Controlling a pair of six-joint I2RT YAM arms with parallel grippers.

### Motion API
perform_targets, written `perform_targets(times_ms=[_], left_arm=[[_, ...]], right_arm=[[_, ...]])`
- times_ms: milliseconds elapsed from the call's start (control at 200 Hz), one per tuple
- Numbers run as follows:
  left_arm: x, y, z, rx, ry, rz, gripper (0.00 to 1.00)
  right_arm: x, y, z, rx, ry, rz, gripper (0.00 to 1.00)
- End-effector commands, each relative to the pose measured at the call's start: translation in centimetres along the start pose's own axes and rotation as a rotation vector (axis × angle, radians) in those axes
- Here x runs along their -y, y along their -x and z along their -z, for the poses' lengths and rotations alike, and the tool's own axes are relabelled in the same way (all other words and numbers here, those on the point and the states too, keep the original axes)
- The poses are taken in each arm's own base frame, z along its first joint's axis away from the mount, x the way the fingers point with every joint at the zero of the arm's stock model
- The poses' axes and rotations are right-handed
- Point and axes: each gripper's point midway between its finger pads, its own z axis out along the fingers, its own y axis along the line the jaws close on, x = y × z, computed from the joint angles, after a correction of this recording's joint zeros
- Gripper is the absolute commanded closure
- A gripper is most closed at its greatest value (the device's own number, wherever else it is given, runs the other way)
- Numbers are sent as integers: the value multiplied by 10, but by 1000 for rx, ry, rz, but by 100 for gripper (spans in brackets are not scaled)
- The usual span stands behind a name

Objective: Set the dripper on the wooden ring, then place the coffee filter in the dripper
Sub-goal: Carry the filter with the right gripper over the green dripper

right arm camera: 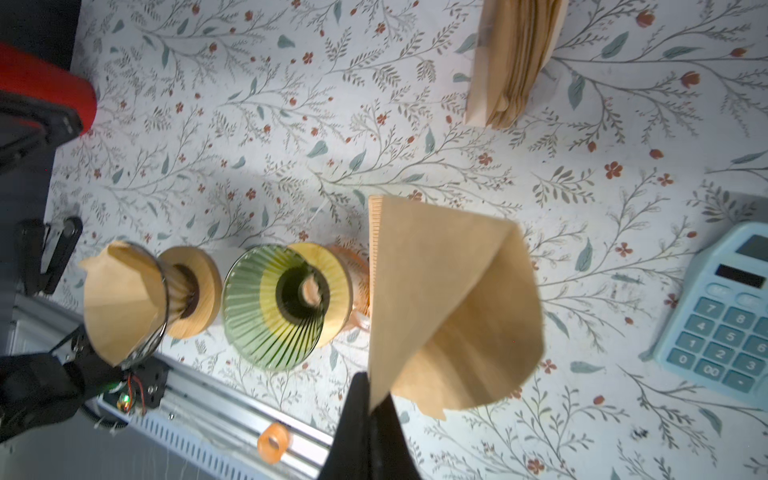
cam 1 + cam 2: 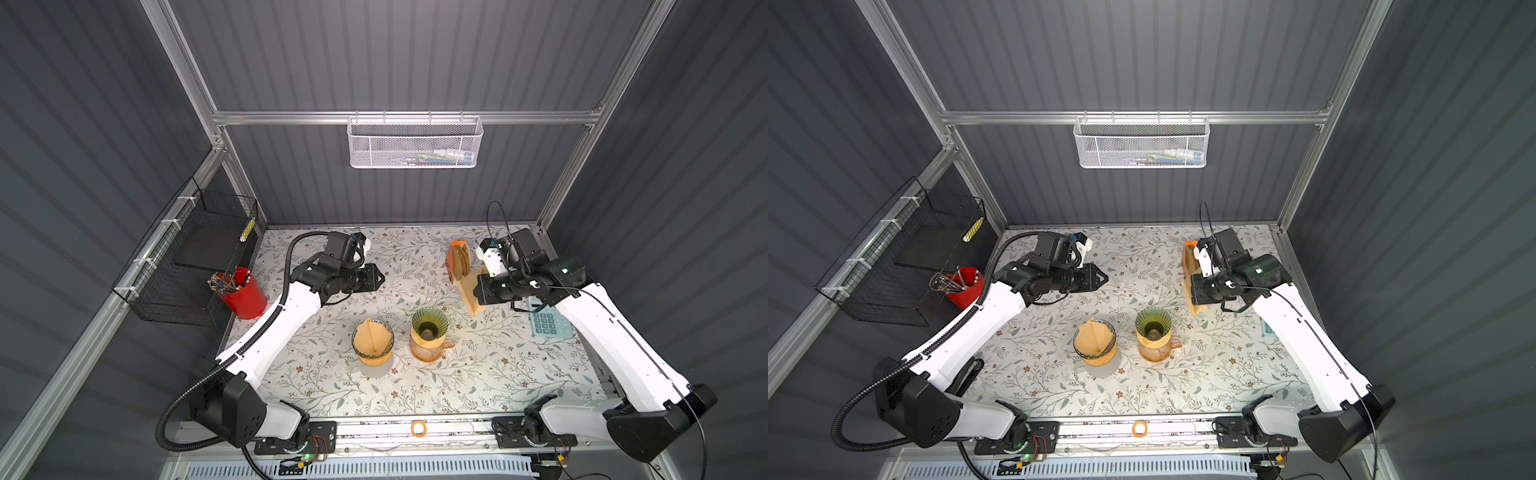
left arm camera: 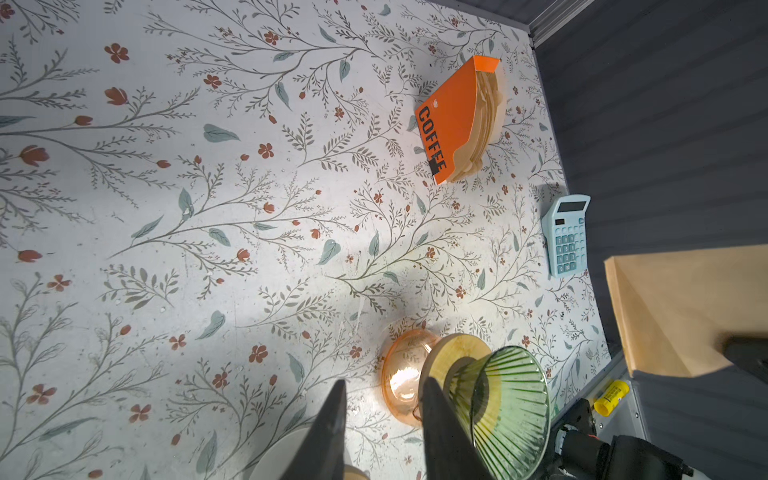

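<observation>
**Top views:** In both top views, the right end effector (image 2: 478, 293) hangs over the far right of the flowered counter (image 2: 478, 374). It pinches a tan paper filter (image 2: 470, 299) by one edge so the cone dangles free, just beside the orange box (image 2: 456, 261) of spare filters. The empty green dripper (image 2: 430, 322) sits on a glass jug (image 2: 426, 351) at mid-counter, nearer and to the left, not yet filled. A second dripper (image 2: 372, 338) on its left already wears a filter. The left end effector (image 2: 1104, 277) hovers left of centre, holding nothing.

**Left wrist:** Its jaws stand partly spread and empty, with the green dripper (image 3: 507, 411) just past them. It appears parked clear of the delivery path.

**Right wrist:** The black jaws are pressed together on the paper filter (image 1: 453, 303) at one corner. The cone bulges open, which should help it seat in the green dripper (image 1: 270, 307). A blue calculator (image 1: 723, 324) lies at the counter's right edge.
</observation>
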Motion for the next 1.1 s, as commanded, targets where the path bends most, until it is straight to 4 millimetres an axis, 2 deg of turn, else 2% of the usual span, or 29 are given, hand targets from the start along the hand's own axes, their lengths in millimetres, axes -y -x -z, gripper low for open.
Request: perform_targets(times_ms=[0, 195, 495, 761, 1096], left_arm=[[-1, -1, 16, -6, 20, -27, 68], [-3, -8, 26, -20, 42, -35, 68], [-17, -20, 37, -58, 126, -39, 68], [-21, -26, 44, -61, 143, -40, 68], [-23, -33, 43, -64, 142, -37, 68]], right_arm=[[-10, -27, 15, -99, 4, 45, 99], [-27, -34, 26, -141, 3, 114, 100], [-48, -33, 22, -194, -10, 211, 100], [-58, -40, 8, -268, -32, 281, 100], [-66, -43, -16, -352, -73, 340, 100]])
